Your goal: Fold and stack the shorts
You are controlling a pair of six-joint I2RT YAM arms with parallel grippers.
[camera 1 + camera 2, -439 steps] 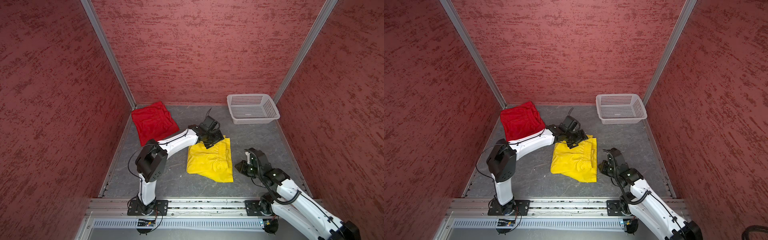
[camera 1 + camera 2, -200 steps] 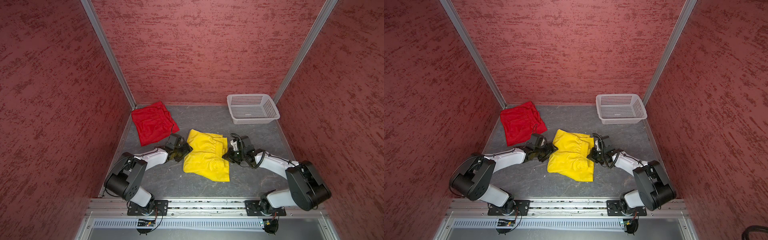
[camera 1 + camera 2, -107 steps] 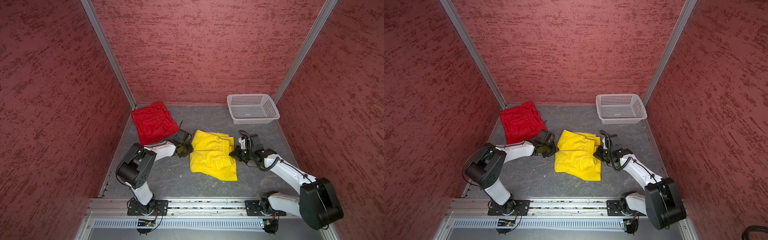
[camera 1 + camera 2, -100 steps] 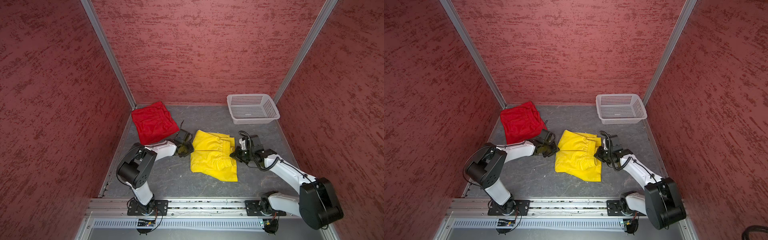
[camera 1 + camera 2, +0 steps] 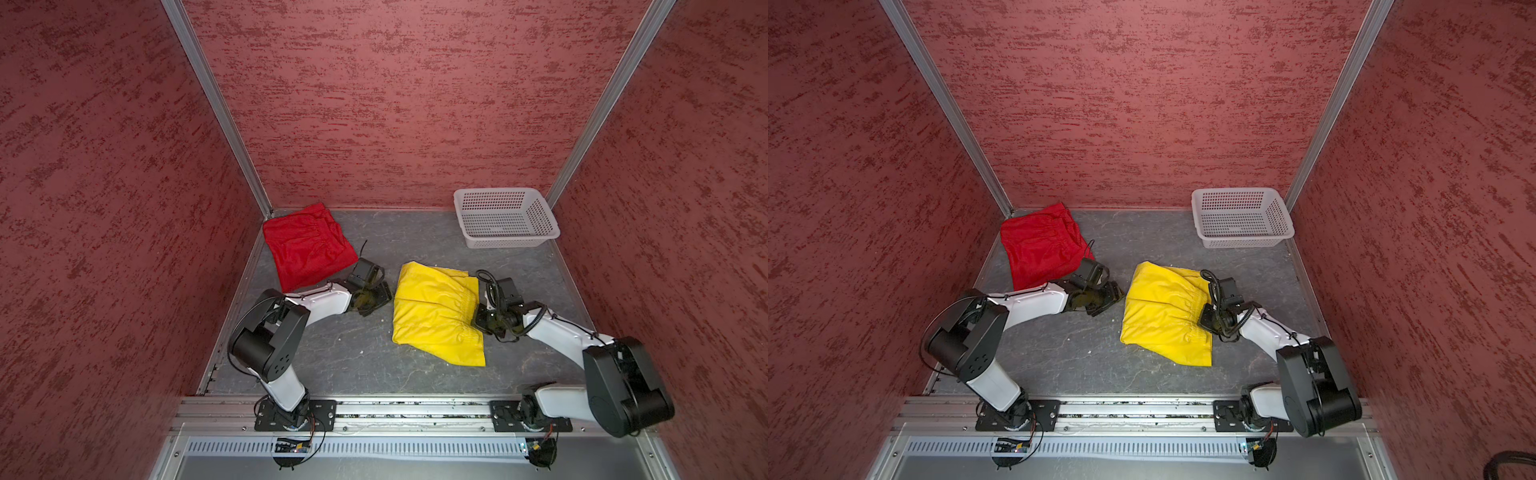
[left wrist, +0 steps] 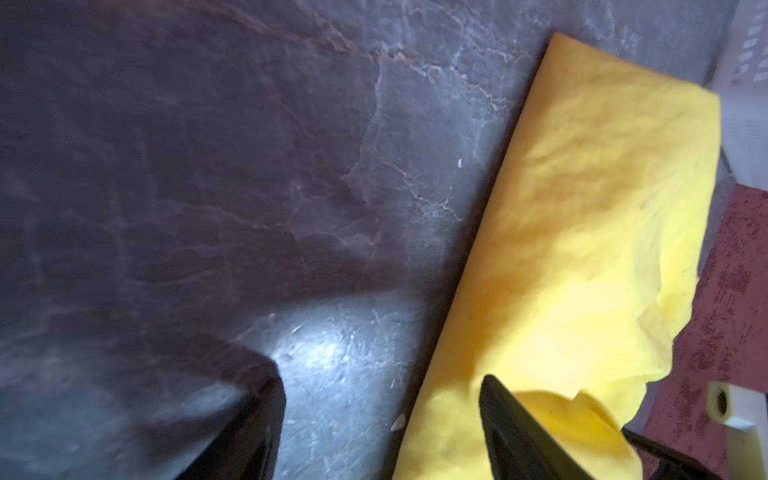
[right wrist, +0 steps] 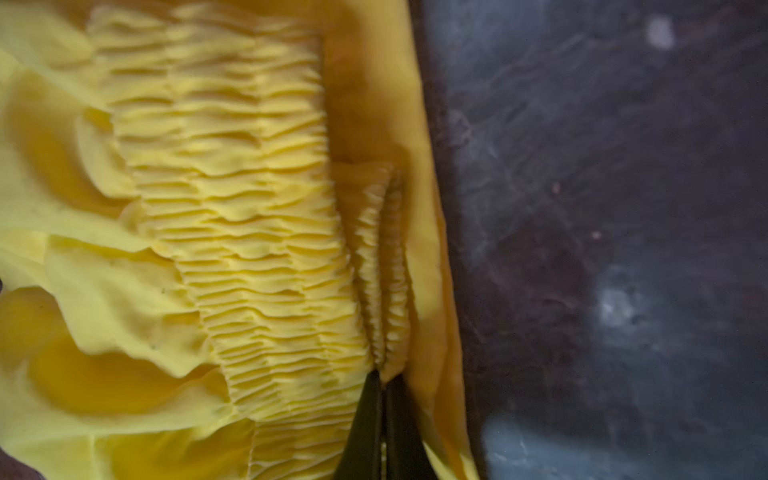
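Gripping the gathered waistband of the yellow shorts [image 5: 436, 320], our right gripper [image 7: 380, 376] has its jaws pressed together on a pinch of the elastic, on the side of the garment facing the tabletop's [image 5: 365, 361] right edge. The yellow pair lies rumpled near the middle of the tabletop. Our left gripper [image 6: 380, 376] sits low just beside the opposite side of the cloth, jaws spread wide and holding nothing. In its wrist view one finger overlaps the yellow edge and the other stands over bare tabletop. The red shorts [image 5: 307, 249] lie flat and squared in the far left corner, and a white basket [image 5: 511, 242] sits in the far right corner. We judge the yellow pair's fold to be the step in hand. Next, we reckon, the left arm will draw away while the right jaws let go and go on straightening the thin cloth, before it goes onto the red pair.
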